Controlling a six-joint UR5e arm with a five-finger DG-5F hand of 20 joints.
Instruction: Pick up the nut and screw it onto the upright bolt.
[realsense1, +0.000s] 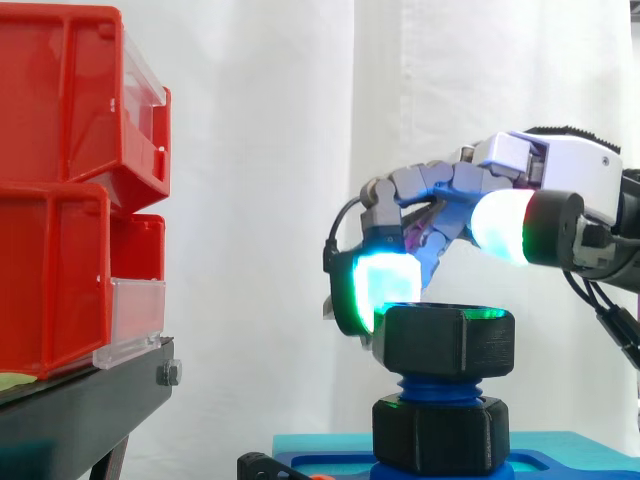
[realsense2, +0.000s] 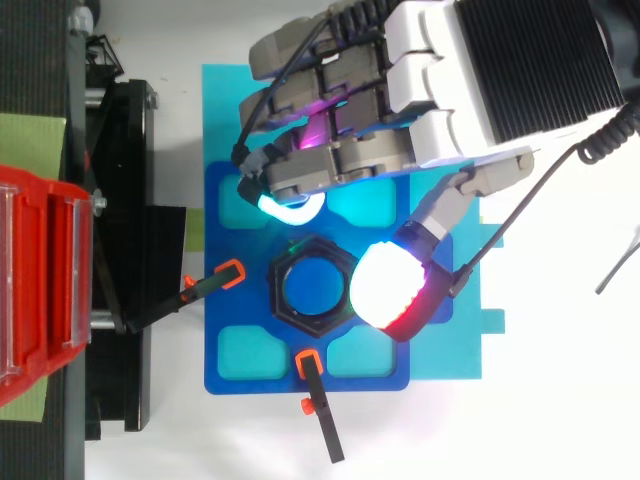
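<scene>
Behind your work hangs a white curtain (realsense1: 280, 150), falling in soft vertical folds and brightly, evenly lit; at the side view's left edge you have red bins (realsense1: 60, 200) with clear front strips, stacked on a black stand (realsense1: 80, 400); from above, a bright white tabletop (realsense2: 560, 420) lies beneath.

The white worktop (realsense2: 540, 400) carries a turquoise board (realsense2: 222, 110) (a blue plate (realsense2: 250, 384) lies flat on it), with a black stand (realsense2: 125, 390) just beside.
</scene>
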